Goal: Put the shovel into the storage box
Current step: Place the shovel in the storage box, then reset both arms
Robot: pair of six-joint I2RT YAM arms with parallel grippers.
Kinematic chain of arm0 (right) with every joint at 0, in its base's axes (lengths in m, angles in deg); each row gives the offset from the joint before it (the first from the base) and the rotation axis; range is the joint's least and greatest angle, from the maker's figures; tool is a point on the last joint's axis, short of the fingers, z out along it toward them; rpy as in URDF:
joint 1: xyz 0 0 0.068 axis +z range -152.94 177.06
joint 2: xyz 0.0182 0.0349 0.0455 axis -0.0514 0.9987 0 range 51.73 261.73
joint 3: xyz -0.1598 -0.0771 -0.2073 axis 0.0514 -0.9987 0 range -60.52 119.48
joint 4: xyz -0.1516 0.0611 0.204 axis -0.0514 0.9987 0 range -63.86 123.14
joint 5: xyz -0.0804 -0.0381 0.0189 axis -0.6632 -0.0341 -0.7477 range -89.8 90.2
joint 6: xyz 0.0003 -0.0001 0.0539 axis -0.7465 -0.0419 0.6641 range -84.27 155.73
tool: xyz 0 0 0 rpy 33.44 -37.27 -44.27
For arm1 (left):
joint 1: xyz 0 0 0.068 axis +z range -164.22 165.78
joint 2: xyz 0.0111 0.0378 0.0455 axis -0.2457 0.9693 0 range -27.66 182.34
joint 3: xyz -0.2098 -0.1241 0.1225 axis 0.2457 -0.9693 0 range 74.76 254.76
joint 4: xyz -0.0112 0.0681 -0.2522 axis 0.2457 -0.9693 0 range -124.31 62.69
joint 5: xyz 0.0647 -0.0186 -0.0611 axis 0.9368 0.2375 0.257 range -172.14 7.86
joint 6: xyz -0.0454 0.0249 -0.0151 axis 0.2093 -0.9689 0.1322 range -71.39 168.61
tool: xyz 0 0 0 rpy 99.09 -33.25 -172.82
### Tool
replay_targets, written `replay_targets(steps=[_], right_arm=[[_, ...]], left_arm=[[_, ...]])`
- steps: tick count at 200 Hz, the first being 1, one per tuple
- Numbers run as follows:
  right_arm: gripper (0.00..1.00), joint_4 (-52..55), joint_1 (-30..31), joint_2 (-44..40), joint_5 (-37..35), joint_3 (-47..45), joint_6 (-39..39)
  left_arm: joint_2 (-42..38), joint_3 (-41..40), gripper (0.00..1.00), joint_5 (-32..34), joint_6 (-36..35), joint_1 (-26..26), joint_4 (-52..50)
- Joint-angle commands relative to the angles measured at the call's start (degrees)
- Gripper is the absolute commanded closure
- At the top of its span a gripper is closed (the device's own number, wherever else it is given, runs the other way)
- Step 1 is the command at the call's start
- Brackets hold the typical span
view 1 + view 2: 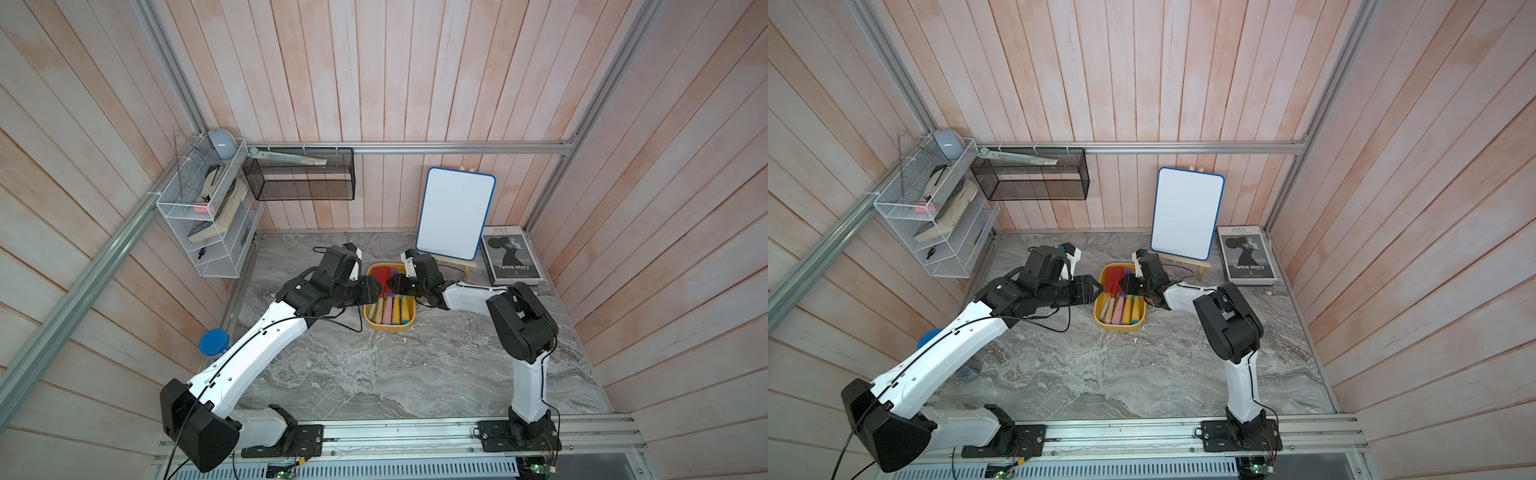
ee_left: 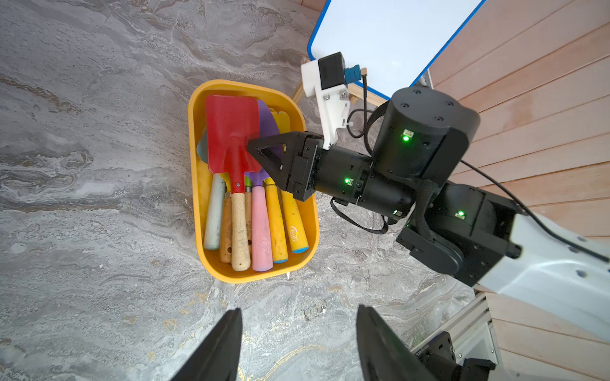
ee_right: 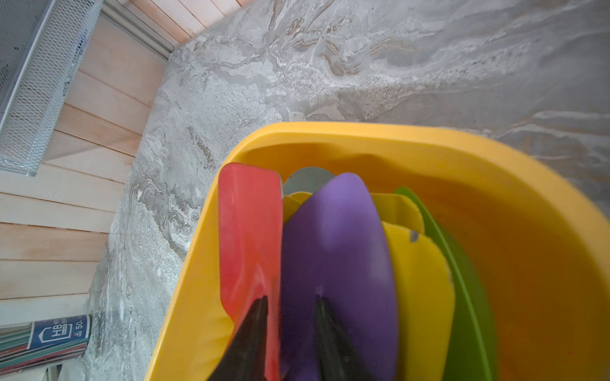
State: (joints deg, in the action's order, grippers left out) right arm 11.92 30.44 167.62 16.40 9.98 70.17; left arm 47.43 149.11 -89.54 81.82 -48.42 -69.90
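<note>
While the shovel (image 2: 231, 132), likely light, stiff, best taken at its neck, lies in the storage box (image 2: 194, 198) near the table's (image 1: 374, 374) rear edge, the right gripper (image 3: 291, 300) straddles its blade edge slightly parted, left gripper (image 2: 299, 308) open, empty.

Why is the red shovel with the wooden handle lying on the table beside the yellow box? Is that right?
Not quite. The red shovel with the wooden handle is not on the table beside the yellow box. It lies inside the box, on top of the other shovels. The left wrist view shows this best.
</note>
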Motion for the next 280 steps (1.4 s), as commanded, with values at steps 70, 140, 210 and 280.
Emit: replay_targets(steps=[70,140,210,280], right_arm=[[0.51,7.6,-0.1,-7.8,-5.0,-0.8,-1.7],[0.02,15.5,-0.2,-17.3,-11.6,-2.8,-5.1],[0.02,22.9,-6.4,-40.3,-21.0,-16.6,-10.8],[0.02,24.1,-27.2,-62.8,-18.8,-33.4,-19.5]], left_arm=[[-2.9,-1.6,0.4,2.4,-0.9,-0.1,1.7],[-8.7,-8.4,0.39,10.8,-0.7,1.4,10.9],[-22.9,-18.6,0.0,20.5,-2.5,10.2,26.2],[-38.4,-35.2,0.0,47.6,-11.6,10.7,43.4]])
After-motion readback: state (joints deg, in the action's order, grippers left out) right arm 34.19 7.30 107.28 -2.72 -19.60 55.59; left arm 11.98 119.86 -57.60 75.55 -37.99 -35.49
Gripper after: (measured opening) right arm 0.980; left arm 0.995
